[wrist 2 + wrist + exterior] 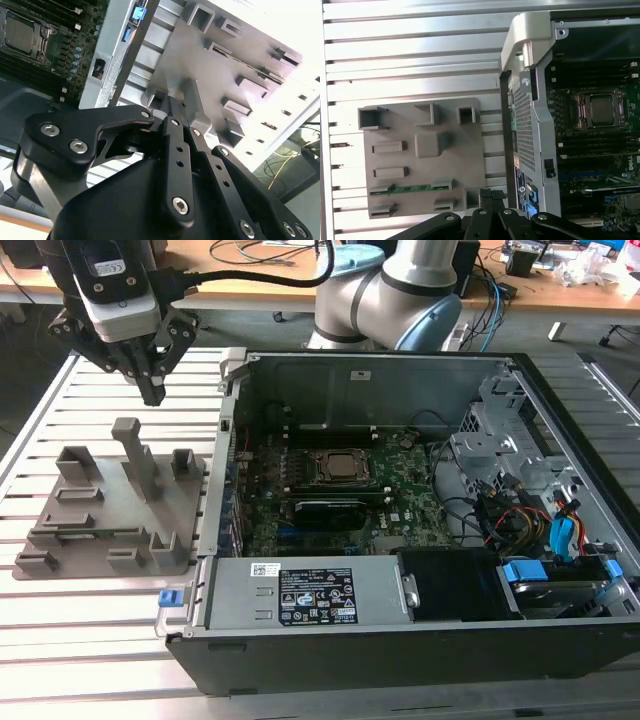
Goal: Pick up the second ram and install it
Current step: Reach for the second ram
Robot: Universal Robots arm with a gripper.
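The second ram (412, 188) is a thin green stick lying in a slot of the grey fixture tray (470, 155); the exterior view shows the ram (95, 533) near the tray's (100, 505) front edge. My gripper (152, 395) hangs above the tray's far side, over its tall post (132, 445), well apart from the ram. Its black fingers (175, 115) are shut together with nothing between them. In the first wrist view the gripper (492, 194) sits over the tray edge nearest the computer case.
An open computer case (230, 370) stands at the exterior view's right of the tray, with the green motherboard (410, 505) and CPU socket (338, 468) inside. Cables and drive bays (540, 520) fill its far right. Everything rests on a slatted metal table (100, 640).
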